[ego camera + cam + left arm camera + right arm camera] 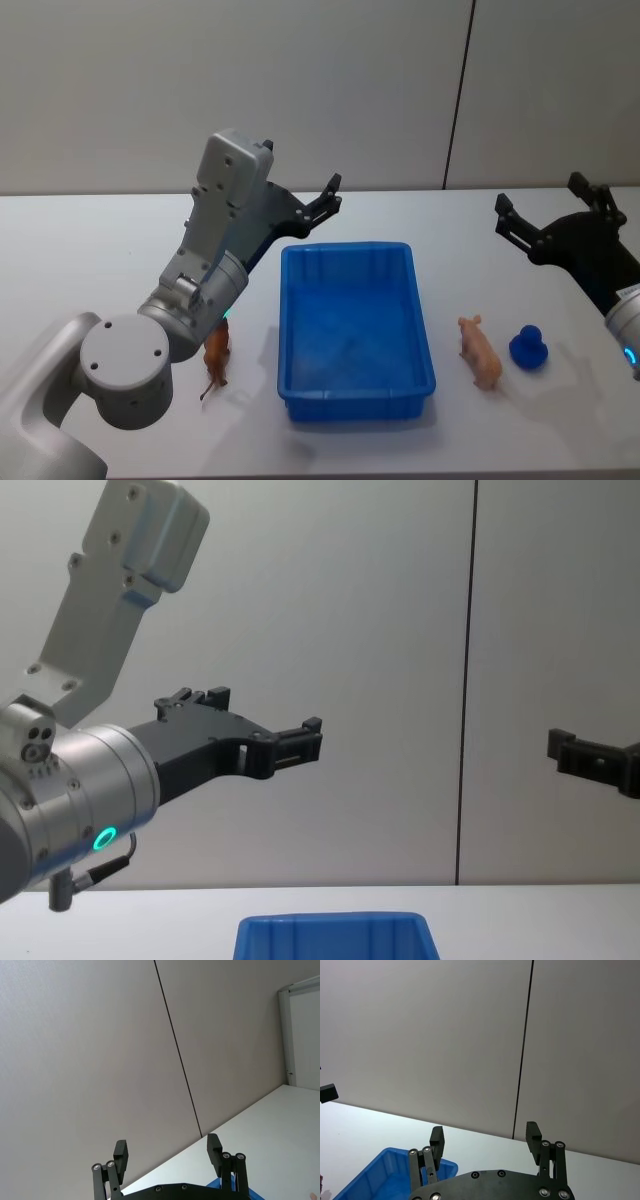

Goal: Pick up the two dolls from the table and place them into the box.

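- Blue plastic rimmed box [345, 247] empty; small brown soft doll [217, 352] just left of it, pink pig doll [480, 352] to its right.
- Left gripper [330, 195], right gripper [540, 197] spread wide, empty, raised.
- Risk: left arm partly covers brown soft doll; grab may miss.

Partly hidden by arms and edges
The brown doll [216, 358] has its upper part behind the left arm [190, 300]. In the chest view the bottom edge cuts the box [335, 935] just below its rim. In the head view the right arm [600, 250] runs off the right edge.
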{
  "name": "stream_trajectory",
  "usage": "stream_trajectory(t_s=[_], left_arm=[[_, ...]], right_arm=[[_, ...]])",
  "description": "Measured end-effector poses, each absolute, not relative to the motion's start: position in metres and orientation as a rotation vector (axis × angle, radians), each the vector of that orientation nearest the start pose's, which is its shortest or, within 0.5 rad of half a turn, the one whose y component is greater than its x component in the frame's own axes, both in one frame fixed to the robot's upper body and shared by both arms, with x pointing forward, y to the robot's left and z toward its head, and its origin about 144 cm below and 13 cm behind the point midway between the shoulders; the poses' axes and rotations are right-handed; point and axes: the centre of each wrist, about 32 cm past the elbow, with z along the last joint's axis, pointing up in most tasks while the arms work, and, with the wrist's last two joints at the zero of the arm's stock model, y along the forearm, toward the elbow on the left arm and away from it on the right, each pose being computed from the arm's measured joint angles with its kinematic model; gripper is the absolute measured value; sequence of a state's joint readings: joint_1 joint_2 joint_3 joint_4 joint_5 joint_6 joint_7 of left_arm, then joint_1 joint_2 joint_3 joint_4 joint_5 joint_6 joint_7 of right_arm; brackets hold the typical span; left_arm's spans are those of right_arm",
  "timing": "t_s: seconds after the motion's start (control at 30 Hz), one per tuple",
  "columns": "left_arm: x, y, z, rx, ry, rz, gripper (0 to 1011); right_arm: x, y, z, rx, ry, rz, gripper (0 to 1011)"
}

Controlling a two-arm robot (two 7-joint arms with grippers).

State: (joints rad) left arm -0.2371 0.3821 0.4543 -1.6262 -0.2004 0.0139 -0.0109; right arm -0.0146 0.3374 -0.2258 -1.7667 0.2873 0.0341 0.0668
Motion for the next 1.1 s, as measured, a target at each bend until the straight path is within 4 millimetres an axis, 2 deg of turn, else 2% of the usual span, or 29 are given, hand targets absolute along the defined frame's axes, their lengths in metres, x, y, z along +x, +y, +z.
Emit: stream_trajectory(t_s=[0.3, 1.1], left_arm=[[0.492, 0.2, 1.205, 0.062, -0.264, 1.125, 1001], [0.488, 0.228, 1.209, 0.115, -0.146, 1.116, 1001]], right_arm=[[0.443, -0.237, 1.189, 0.026, -0.075, -1.229, 1001], [0.443, -0.237, 1.189, 0.026, -0.075, -1.23, 1001]])
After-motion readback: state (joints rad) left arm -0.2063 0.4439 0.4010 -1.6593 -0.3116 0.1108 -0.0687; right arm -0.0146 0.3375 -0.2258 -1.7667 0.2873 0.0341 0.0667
